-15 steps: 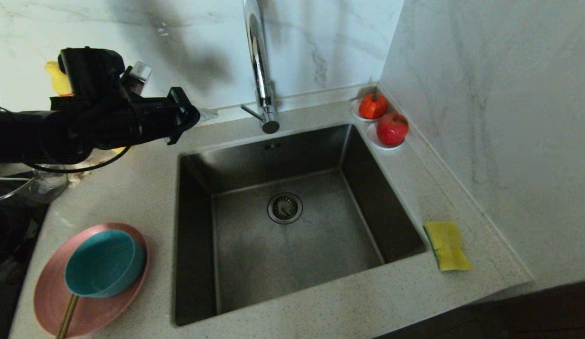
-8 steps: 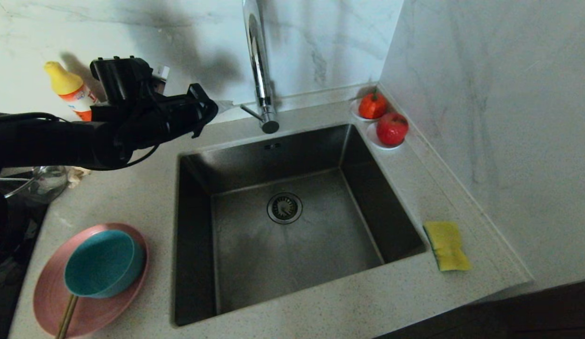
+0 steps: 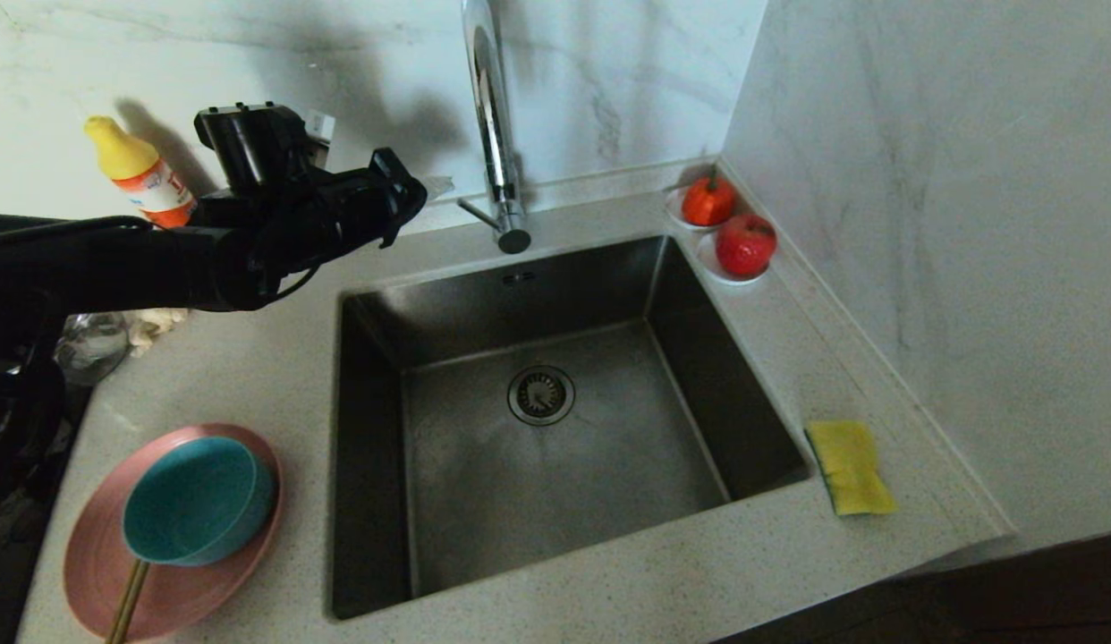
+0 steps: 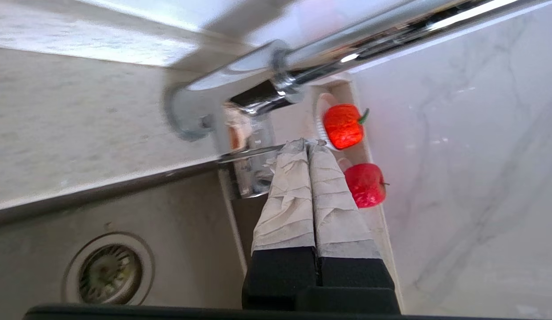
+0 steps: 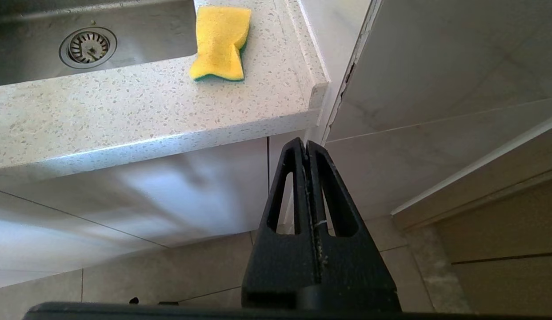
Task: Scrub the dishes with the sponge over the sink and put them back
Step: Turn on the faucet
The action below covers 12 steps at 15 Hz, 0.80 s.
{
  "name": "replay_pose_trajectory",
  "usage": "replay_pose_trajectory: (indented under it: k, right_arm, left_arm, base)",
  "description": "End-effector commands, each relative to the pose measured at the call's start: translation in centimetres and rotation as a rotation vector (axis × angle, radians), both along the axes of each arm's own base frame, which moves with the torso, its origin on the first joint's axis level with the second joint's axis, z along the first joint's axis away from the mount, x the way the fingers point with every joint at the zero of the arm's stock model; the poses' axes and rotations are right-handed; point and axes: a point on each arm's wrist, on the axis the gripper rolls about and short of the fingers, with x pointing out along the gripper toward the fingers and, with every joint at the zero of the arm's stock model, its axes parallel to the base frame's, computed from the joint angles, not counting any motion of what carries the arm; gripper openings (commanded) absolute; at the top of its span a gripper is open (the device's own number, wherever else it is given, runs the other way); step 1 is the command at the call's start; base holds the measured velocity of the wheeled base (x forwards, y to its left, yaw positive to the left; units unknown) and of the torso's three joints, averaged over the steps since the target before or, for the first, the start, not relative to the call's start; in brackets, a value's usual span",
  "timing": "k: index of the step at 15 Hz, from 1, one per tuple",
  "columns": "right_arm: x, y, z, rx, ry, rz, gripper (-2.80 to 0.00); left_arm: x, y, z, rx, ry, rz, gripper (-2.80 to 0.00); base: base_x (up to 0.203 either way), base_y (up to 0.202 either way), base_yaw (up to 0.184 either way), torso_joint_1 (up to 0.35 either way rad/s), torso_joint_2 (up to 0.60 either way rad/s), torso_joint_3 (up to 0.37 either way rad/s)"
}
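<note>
One bowl (image 3: 198,499) on plate (image 3: 90,546) | sink (image 3: 555,474) — strainer (image 3: 540,394) only

Counted: one sink (image 3: 555,420), one tap (image 3: 493,125), one sponge (image 3: 849,467), one plate (image 3: 90,563), one bowl (image 3: 198,501), two red fruits (image 3: 709,201) (image 3: 745,244), one bottle (image 3: 139,174).

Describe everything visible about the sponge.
The sponge is a yellow foam pad, rectangular with pinched-in long sides, and a thin dark green layer shows along its underside edge. It lies flat, yellow face up, on the speckled countertop on the sink's right, close to its rim. Nothing else touches it; it looks dry and unused.
</note>
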Motion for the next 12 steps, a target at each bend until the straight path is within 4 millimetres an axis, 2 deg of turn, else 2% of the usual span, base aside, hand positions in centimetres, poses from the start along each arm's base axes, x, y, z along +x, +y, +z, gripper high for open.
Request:
replay_pose_trajectory:
  k: [1,6,12]
  right_arm:
    - [0.0,0.0,0.0,0.001,-0.001,0.000,-2.80]
    - [0.0,0.0,0.0,0.001,0.000,0.000,-2.80]
    - [0.0,0.0,0.0,0.000,0.000,0.000,-2.80]
  left_arm:
    - [0.5,-0.9,-0.6,-0.001,0.006,-0.021,-2.80]
    - [2.2,-1.7,-1.5,-0.008,-0.003,0.004,-2.80]
    - [2.7,-1.8,-1.5,-0.010,-0.011,0.005,-2.80]
  base:
    - [0.000,0.000,0.000,0.000,0.00,0.000]
    - [0.000,0.000,0.000,0.000,0.00,0.000]
    - [0.000,0.000,0.000,0.000,0.00,0.000]
